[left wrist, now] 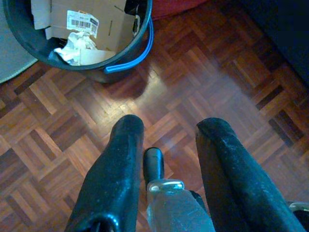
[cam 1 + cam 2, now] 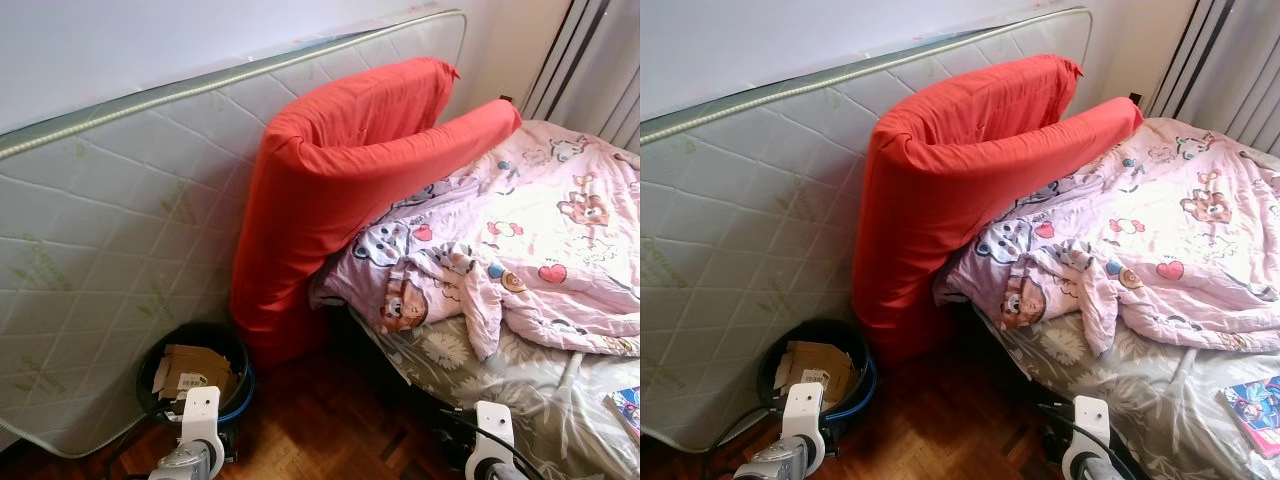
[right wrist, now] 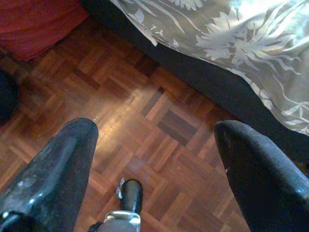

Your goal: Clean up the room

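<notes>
Currently surveying, nothing picked yet | left claw (image 1: 164, 145) partly open, empty, over parquet just beside bin (image 1: 120, 67) | right claw (image 3: 154, 145) wide, empty, near bed (image 2: 520, 370) | rumpled quilt (image 2: 540, 240) on bed | next: choose target, approach.

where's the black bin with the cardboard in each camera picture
Left eye view: bin at bottom left, on the floor beside the red cushion.
Right eye view: same spot.
Left wrist view: upper left corner.
Right wrist view: cannot tell.
Shared landmark: the wood floor.
</notes>
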{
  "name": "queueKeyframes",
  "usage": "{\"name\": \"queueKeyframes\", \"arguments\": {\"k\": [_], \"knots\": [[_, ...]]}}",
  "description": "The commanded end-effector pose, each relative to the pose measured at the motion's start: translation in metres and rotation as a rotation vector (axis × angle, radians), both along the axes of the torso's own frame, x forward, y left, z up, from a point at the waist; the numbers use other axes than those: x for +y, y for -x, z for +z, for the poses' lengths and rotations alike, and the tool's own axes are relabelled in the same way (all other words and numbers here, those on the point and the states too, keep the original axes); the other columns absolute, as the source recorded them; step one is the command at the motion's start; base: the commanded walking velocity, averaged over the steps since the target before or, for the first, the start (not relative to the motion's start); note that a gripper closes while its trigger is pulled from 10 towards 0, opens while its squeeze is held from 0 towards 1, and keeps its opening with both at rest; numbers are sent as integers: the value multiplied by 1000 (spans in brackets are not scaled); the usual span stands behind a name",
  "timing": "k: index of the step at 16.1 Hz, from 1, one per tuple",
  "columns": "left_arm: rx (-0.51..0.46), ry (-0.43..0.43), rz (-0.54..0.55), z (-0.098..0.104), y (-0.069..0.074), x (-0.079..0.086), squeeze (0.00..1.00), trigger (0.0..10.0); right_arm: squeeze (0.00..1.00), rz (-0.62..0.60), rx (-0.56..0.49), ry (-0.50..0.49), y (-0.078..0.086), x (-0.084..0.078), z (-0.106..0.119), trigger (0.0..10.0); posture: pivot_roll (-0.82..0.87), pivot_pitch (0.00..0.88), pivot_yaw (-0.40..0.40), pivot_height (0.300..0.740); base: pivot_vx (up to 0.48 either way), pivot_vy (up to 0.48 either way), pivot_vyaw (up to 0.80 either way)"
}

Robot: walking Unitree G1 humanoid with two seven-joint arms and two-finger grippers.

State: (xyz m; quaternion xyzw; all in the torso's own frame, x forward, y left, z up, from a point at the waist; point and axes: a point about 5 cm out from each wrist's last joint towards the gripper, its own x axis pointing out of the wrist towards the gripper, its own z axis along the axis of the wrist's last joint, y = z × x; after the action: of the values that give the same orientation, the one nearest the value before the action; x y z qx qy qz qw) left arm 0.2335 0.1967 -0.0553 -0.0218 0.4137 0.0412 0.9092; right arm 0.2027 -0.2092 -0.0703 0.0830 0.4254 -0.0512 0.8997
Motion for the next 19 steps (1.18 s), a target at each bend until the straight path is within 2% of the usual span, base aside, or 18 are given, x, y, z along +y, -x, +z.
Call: {"name": "queueKeyframes", "arguments": {"k": [1, 19], "knots": [[7, -1, 5, 0, 0, 1, 0, 10000, 0, -3, -12, 3, -3, -1, 2, 10000, 1, 0, -47, 740, 0, 0, 0], [-2, 25, 6, 1, -1, 0, 0, 10000, 0, -2, -12, 18, -5, -3, 3, 10000, -3, 0, -47, 740, 0, 0, 0]]}}
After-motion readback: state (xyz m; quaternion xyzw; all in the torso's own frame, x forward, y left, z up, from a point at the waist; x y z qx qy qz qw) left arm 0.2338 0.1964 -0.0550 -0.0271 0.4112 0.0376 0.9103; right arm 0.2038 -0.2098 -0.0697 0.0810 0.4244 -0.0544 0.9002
